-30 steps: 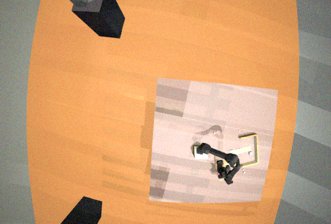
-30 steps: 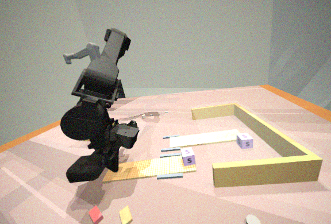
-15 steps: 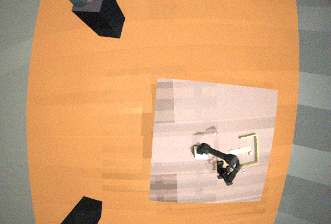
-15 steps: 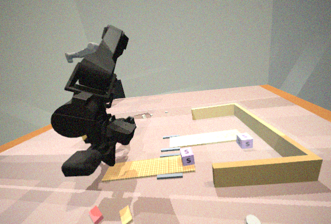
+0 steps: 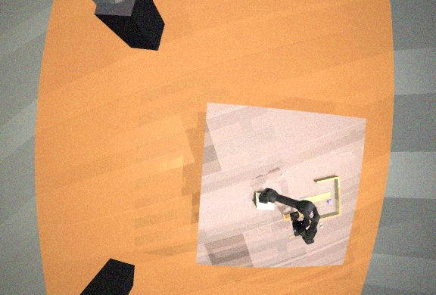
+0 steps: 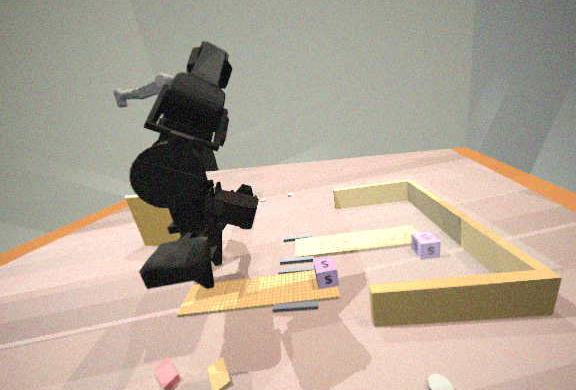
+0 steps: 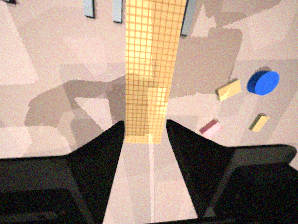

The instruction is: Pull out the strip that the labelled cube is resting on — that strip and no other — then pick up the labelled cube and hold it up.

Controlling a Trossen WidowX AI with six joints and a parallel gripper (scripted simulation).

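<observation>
An orange gridded strip lies flat on the pink table top. A purple cube marked S stands at its far end. A second purple S cube rests at the far end of a pale yellow strip further back, inside the walled area. My gripper is open. It hangs low over the near end of the orange strip, with one finger on each side of that end. Nothing is held between the fingers.
A low yellow U-shaped wall encloses the right side. Short grey-blue bars lie beside the strips. A blue disc, a pink chip and yellow chips lie near the gripper.
</observation>
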